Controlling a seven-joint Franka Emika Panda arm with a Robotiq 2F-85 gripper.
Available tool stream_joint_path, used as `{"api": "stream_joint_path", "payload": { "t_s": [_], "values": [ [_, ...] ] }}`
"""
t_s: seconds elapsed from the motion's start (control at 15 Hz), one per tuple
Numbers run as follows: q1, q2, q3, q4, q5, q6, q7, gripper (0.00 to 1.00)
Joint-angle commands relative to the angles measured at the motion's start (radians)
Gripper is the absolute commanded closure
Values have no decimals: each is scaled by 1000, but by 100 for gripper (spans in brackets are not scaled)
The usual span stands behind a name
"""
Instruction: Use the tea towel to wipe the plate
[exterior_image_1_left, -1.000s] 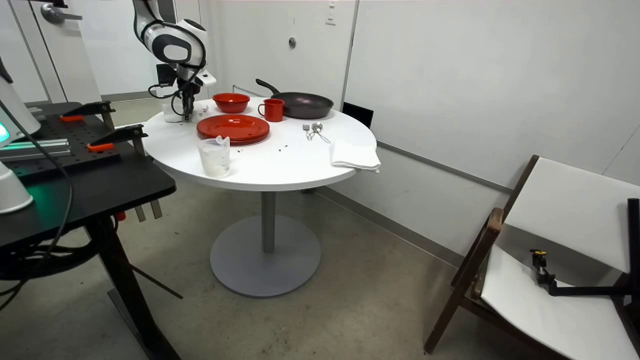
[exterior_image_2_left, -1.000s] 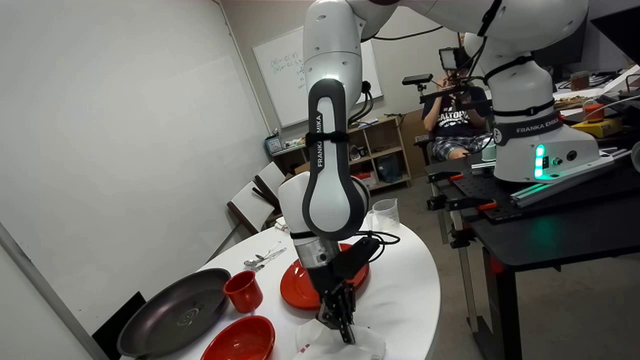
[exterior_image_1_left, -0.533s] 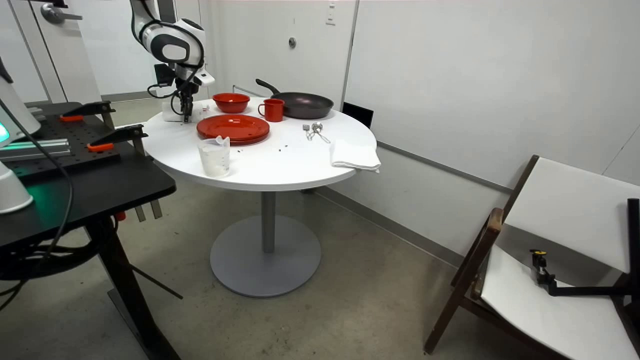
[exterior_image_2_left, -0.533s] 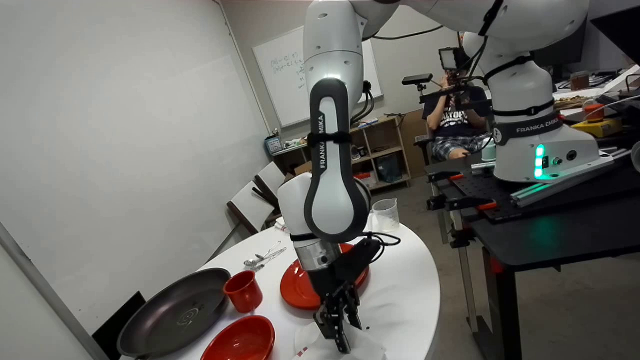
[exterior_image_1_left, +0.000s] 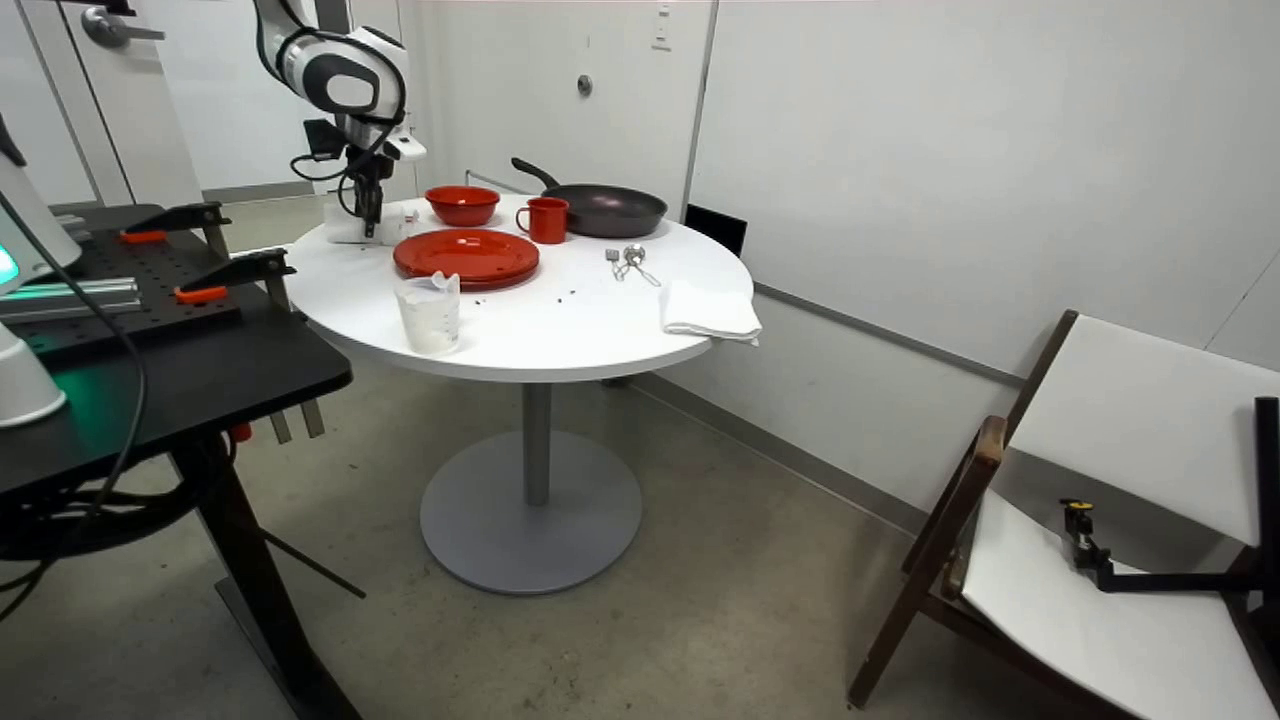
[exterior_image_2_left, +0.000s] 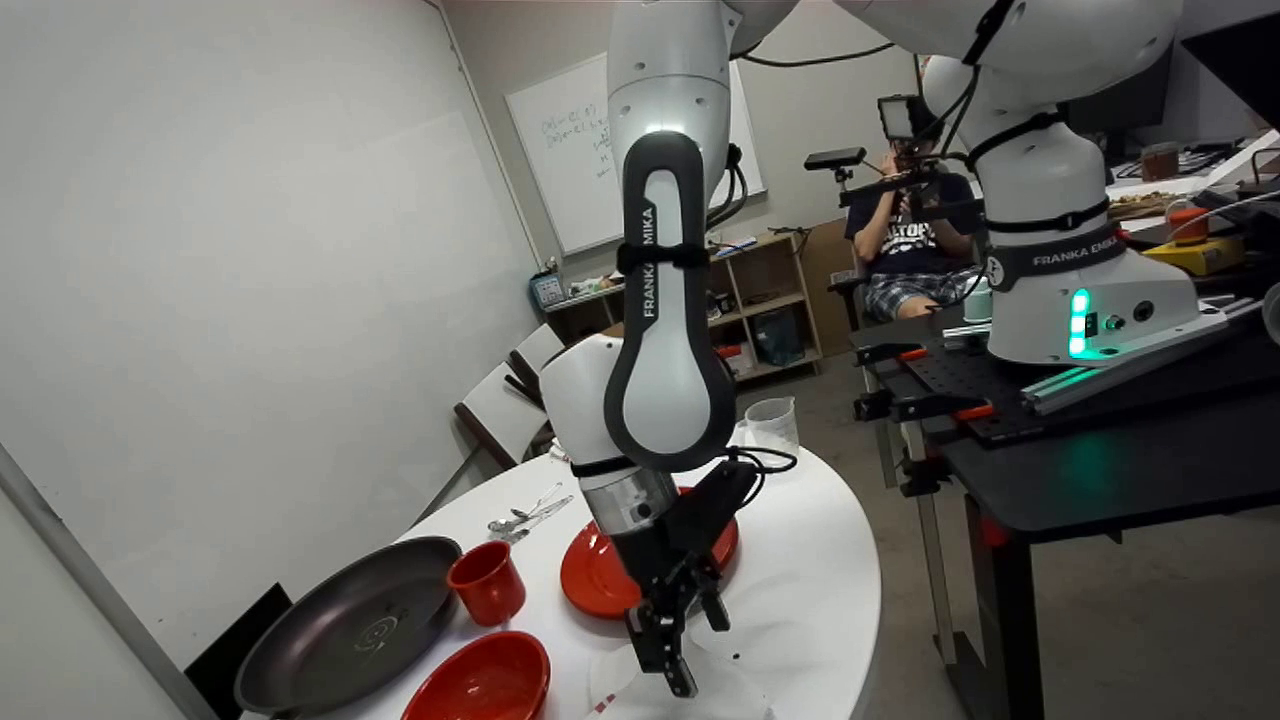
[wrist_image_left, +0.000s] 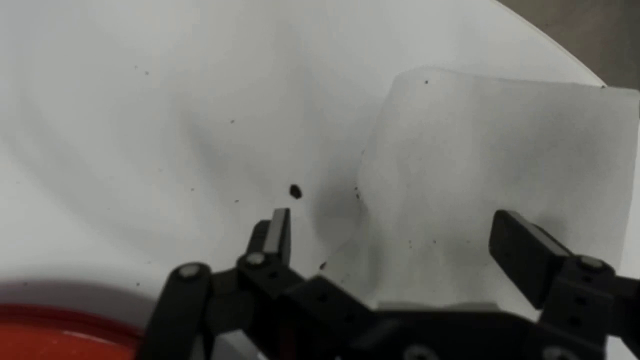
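"When the wrist view is read from left to right, which item comes first?"
"The red plate (wrist_image_left: 55, 337), partly visible, lower-left corner."
"And the gripper (wrist_image_left: 392, 227)?"
"Jaws spread apart over the left edge of the tea towel (wrist_image_left: 465, 150), which lies on the table (wrist_image_left: 200, 125)."

In an exterior view, the arm (exterior_image_2_left: 668, 310) extended from its white base (exterior_image_2_left: 1130, 310), on which green lights (exterior_image_2_left: 1079, 322) were shining. Its upper links (exterior_image_2_left: 1070, 30) partly passed beyond the top edge of that view, while the lower links (exterior_image_2_left: 672, 410) came down almost vertically. The silvery wrist (exterior_image_2_left: 630, 503) leaned a little, and beneath it the black gripper (wrist_image_left: 392, 215) pointed downward, as could be seen in both exterior views. In the wrist view, its two fingers (wrist_image_left: 525, 257) stood widely apart from each other, with a broad gap between them, and both fingertips (wrist_image_left: 280, 227) were visible.
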Motion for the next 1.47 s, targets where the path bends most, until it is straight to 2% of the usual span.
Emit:
{"api": "stream_joint_path", "payload": {
  "t_s": [0.0, 0.4, 0.93, 1.2, 1.4],
  "values": [
    [34, -131, -41, -90, -48, -76, 52, 0],
    [42, -320, -87, -266, -98, -91, 88, 0],
    [-54, -568, -96, -587, -24, 19, 142, 0],
    [-103, -651, -105, -698, 7, 81, 169, 0],
    [-123, -685, -138, -745, -33, 102, 209, 0]
  ]
}}
